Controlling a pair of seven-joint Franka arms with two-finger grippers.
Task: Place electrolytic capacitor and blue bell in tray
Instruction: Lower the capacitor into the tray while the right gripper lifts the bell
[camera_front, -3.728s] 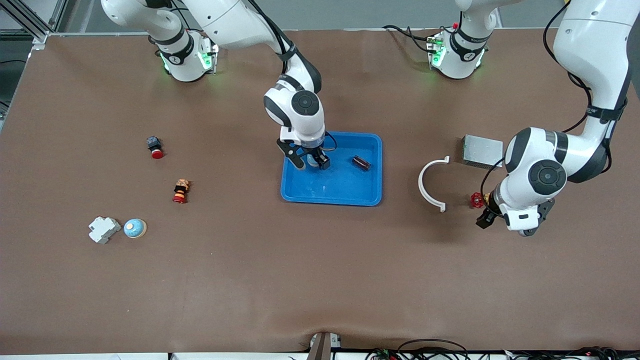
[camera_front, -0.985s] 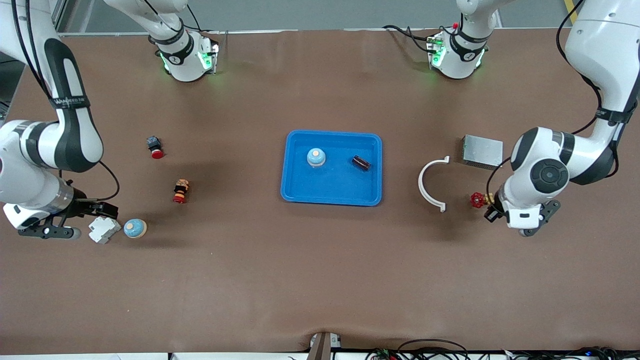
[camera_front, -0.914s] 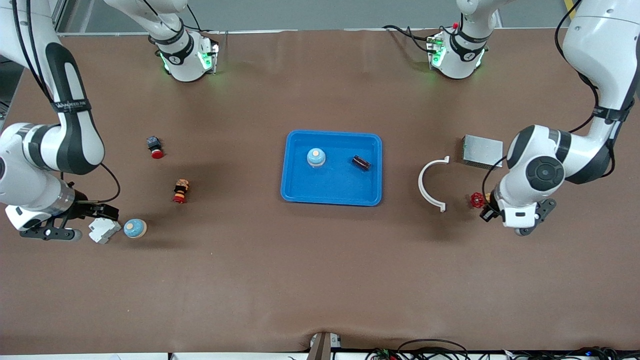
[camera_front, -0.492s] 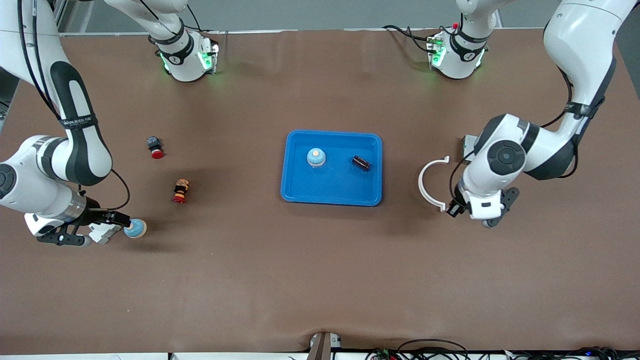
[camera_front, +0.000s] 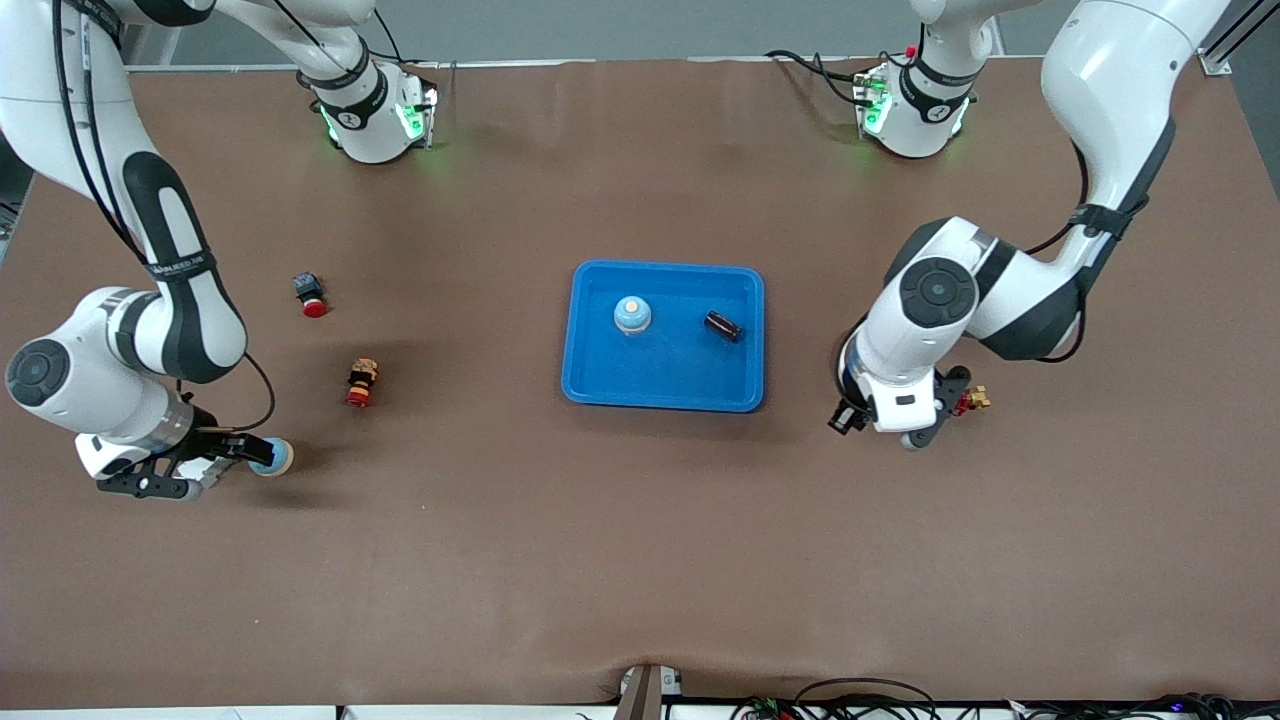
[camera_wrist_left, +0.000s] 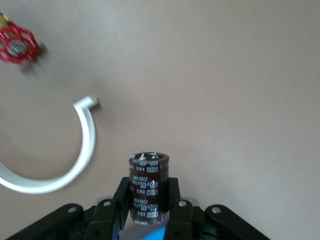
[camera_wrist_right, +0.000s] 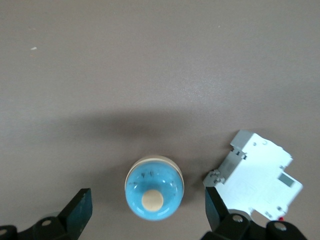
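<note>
From the front view, the blue tray (camera_front: 662, 336) sits mid-desk and holds a blue bell (camera_front: 632, 314) and a dark capacitor (camera_front: 722, 325), apart from each other. The left tool (camera_front: 846, 419) hangs over the bare desk just off the tray's corner toward the left arm's end; a red valve (camera_front: 963, 402) shows beside the arm. The right tool (camera_front: 232, 455) is low at the right arm's end of the desk, at a second blue bell (camera_front: 276, 457). Two small red-capped parts (camera_front: 361, 382) (camera_front: 310, 292) lie farther from the front camera than that bell. In the left wrist view, the left tool (camera_wrist_left: 148, 200) is clamped on a brown electrolytic capacitor (camera_wrist_left: 148, 186), standing upright between its fingers (camera_wrist_left: 123, 196); a white curved clip (camera_wrist_left: 60, 160) and the red valve (camera_wrist_left: 17, 46) lie on the desk beneath. In the right wrist view, the right tool (camera_wrist_right: 150, 212) is spread wide, its fingers (camera_wrist_right: 79, 210) either side of the second blue bell (camera_wrist_right: 153, 195) without touching it; a white breaker (camera_wrist_right: 254, 180) lies just beside the bell.
</note>
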